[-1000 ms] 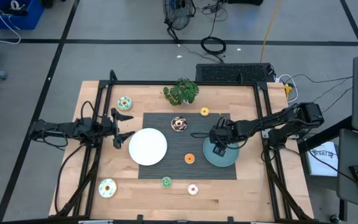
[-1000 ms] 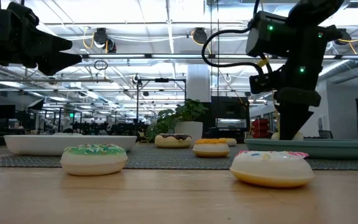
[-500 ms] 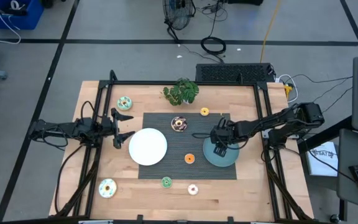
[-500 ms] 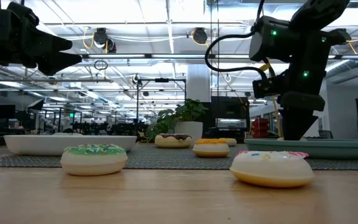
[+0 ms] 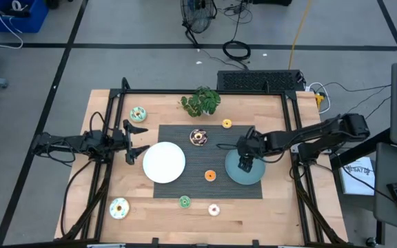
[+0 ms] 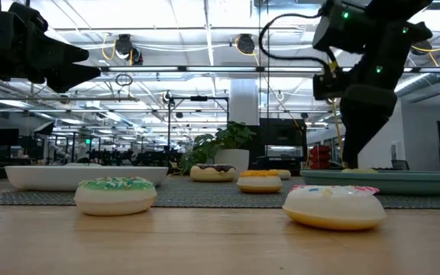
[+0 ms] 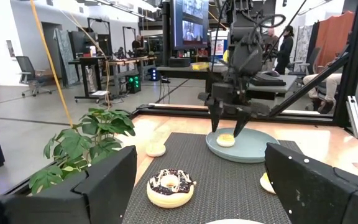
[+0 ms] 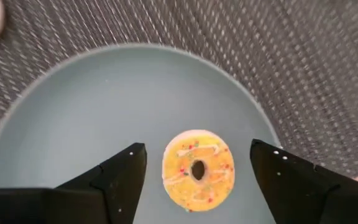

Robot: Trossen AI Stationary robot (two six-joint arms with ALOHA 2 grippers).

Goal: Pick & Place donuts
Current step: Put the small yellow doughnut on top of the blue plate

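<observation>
A yellow donut with sprinkles (image 8: pixel 197 169) lies flat on the teal plate (image 8: pixel 73 124), also seen as donut (image 7: pixel 227 140) on plate (image 5: pixel 234 178). My right gripper (image 8: pixel 197 151) hangs open just above it, pointing steeply down, one finger on either side and clear of it; it shows as the right gripper (image 7: pixel 226 124) from the left wrist. Other donuts rest flat: chocolate (image 5: pixel 198 137), yellow (image 5: pixel 227 124), orange (image 5: pixel 210 176), green (image 5: pixel 185 201), pink (image 5: pixel 214 209). My left gripper (image 5: pixel 133 141) waits open and level at the table's left, holding nothing.
A white plate (image 5: pixel 164 162) sits on the dark mat (image 5: pixel 178 134) left of the teal one. A leafy plant (image 5: pixel 200 101) stands at the far edge. Two more donuts lie on bare wood at the far left (image 5: pixel 138 114) and near left (image 5: pixel 119 207).
My right gripper has opened and let go of the yellow donut, then risen a little off the teal plate. The donut now lies flat on the plate, where before it was between the fingers.
</observation>
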